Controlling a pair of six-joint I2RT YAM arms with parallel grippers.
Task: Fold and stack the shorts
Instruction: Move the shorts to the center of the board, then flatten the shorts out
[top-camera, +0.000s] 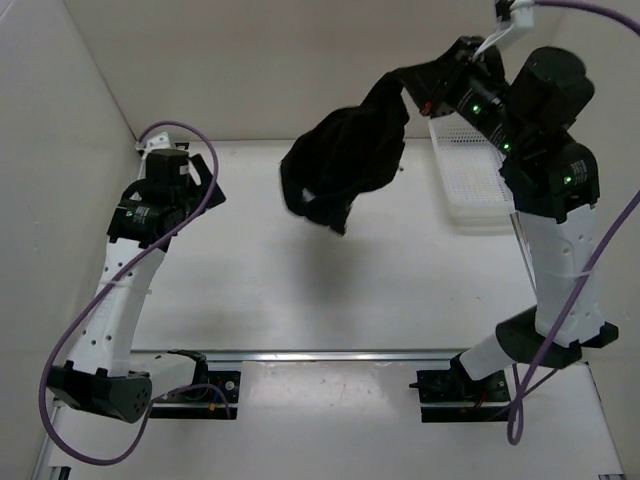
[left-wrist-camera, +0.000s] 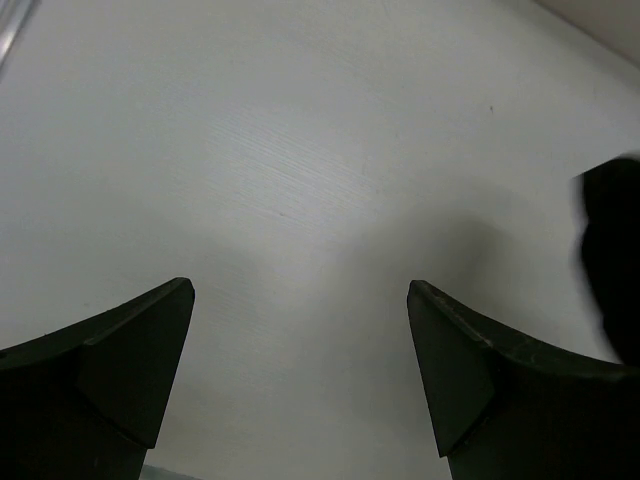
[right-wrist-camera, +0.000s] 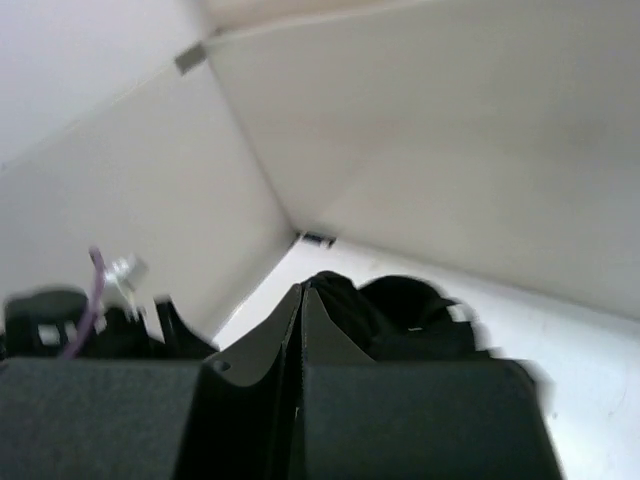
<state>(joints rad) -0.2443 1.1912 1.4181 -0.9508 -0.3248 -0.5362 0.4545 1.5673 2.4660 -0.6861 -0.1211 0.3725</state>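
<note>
Spreading white beneath everything as the desk (top-camera: 300, 290). Rising from 5 o'clock as the right arm (top-camera: 560, 260), elbow bending high, forearm reaching over toward 12 o'clock. Leaning from 7 o'clock toward 10 o'clock as the left arm (top-camera: 120, 290), wrist tipping down at the desk. Hanging bunched in the air near 12 o'clock as the shorts (top-camera: 340, 165), dangling from the raised hand and casting a soft shadow below. Sitting at 2 o'clock as a white mesh basket (top-camera: 470, 180), partly behind the right arm. Pinching the shorts' upper end with the right hand (right-wrist-camera: 302, 300), fingers pressed together on the fabric. Hovering over bare desk with the left hand (left-wrist-camera: 300, 290), fingers spread wide apart, gripping nothing.
</note>
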